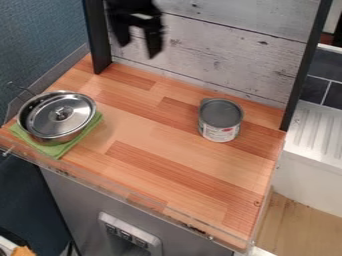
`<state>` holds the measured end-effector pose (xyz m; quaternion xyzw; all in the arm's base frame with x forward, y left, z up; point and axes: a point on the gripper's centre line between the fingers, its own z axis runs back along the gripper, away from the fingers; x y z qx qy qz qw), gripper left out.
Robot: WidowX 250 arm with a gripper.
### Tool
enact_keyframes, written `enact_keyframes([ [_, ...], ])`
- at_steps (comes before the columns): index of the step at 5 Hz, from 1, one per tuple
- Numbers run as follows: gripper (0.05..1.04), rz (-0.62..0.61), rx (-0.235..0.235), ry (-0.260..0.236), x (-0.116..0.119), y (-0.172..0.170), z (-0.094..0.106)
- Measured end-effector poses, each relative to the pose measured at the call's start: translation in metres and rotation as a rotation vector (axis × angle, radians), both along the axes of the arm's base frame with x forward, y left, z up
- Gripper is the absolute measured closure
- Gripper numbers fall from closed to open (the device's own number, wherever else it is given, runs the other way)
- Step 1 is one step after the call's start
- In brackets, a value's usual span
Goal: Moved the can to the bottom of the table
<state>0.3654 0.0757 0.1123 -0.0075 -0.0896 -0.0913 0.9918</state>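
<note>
At the top edge, left of centre, my black gripper (pixel 139 45) hangs high in front of the whitewashed plank wall. Its two fingers stand apart with nothing between them. The can (pixel 219 131), grey on top with a pale label, stands upright on the right part of the wooden table (pixel 160 160), towards the wall. It is well below and to the right of the gripper, not touching it.
A lidded metal pot (pixel 59 116) rests on a green cloth (pixel 63 148) at the table's left. Dark posts (pixel 299 70) flank the plank wall (pixel 220 45). A clear rim (pixel 127 194) runs along the front edge; a white sink unit (pixel 314 145) stands at right.
</note>
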Motion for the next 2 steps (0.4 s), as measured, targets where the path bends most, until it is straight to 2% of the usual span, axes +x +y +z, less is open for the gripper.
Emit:
enact_keyframes([
  [1, 0.083, 0.035, 0.014, 0.006, 0.016, -0.052, -0.008],
  [2, 0.083, 0.077, 0.047, 0.018, 0.022, -0.087, -0.026],
])
